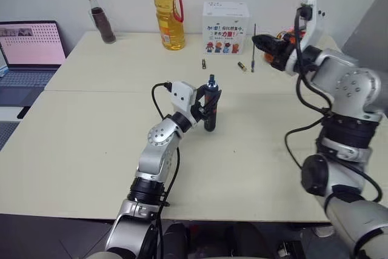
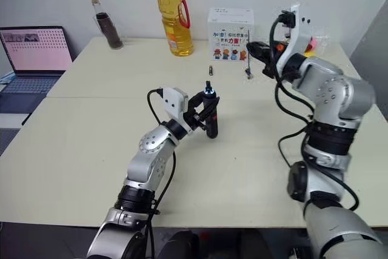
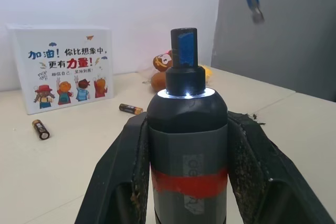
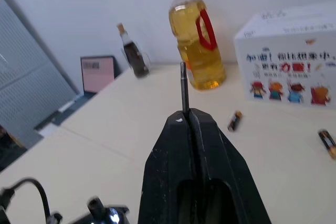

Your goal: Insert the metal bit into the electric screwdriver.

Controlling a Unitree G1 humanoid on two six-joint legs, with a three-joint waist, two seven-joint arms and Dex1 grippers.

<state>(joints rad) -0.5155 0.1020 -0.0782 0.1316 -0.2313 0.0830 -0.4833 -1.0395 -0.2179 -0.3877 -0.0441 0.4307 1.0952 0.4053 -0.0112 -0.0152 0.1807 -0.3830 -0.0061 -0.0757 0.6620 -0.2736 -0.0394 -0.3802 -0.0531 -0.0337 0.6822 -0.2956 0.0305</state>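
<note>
1. The metal bit (image 4: 184,87) is pinched in my right gripper (image 4: 190,116), raised well apart from the screwdriver.
2. The electric screwdriver (image 1: 210,105) is upright above the desk (image 1: 91,131), clamped in my left gripper (image 1: 203,110).
3. Next, I judge: align the bit over the socket, then lower.

We see pale beige table (image 1: 91,144), two tops joined along seam across middle of frame. Far edge, upper centre: oil bottle (image 1: 168,10) standing upright. Left of it, dark sauce bottle (image 1: 102,17). Right of it, white box (image 1: 225,27) with cartoon print. Two small batteries (image 1: 204,63) lying just before box, apart from each other. Laptop (image 1: 30,50) at left edge, beside table.
</note>
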